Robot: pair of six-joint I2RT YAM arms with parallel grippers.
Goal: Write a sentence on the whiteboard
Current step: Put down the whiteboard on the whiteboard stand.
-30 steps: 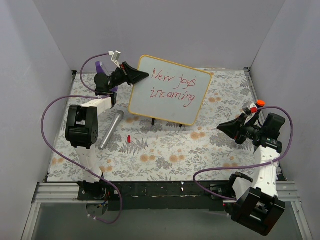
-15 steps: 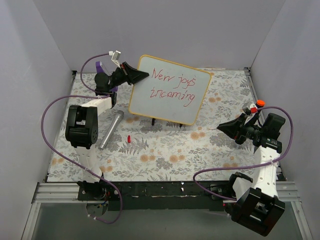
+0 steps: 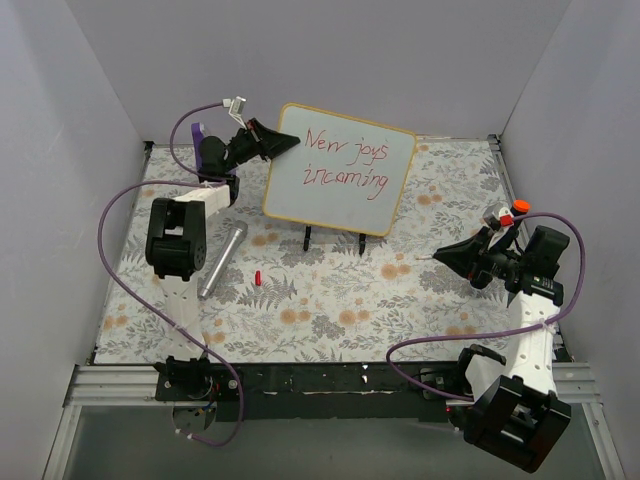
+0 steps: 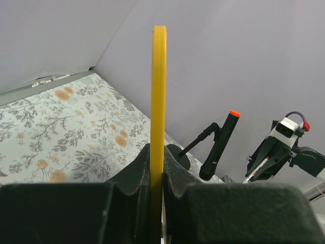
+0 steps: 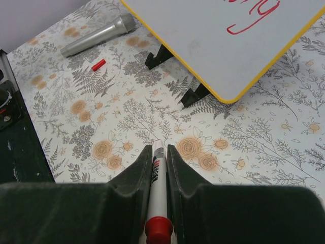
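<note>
Toward twelve o'clock on the floral table (image 3: 330,300), the whiteboard (image 3: 340,195) stands tilted over black feet (image 3: 308,238), showing the sentence (image 3: 345,165) in red. At its nine o'clock edge the left gripper (image 3: 288,143) pinches the frame; at four o'clock the right gripper (image 3: 438,257) clamps a marker (image 5: 157,170)

I count one whiteboard (image 3: 340,180), with two lines of red writing (image 3: 345,165) on it and two black feet (image 3: 307,238) under it. The one bench (image 3: 330,310) carries one silver microphone (image 3: 222,260) and one small red cap (image 3: 257,277). There is one marker (image 5: 156,175). I have two arms, a left arm (image 3: 178,235) and a right arm (image 3: 530,325), and two purple cables (image 3: 105,225).
</note>
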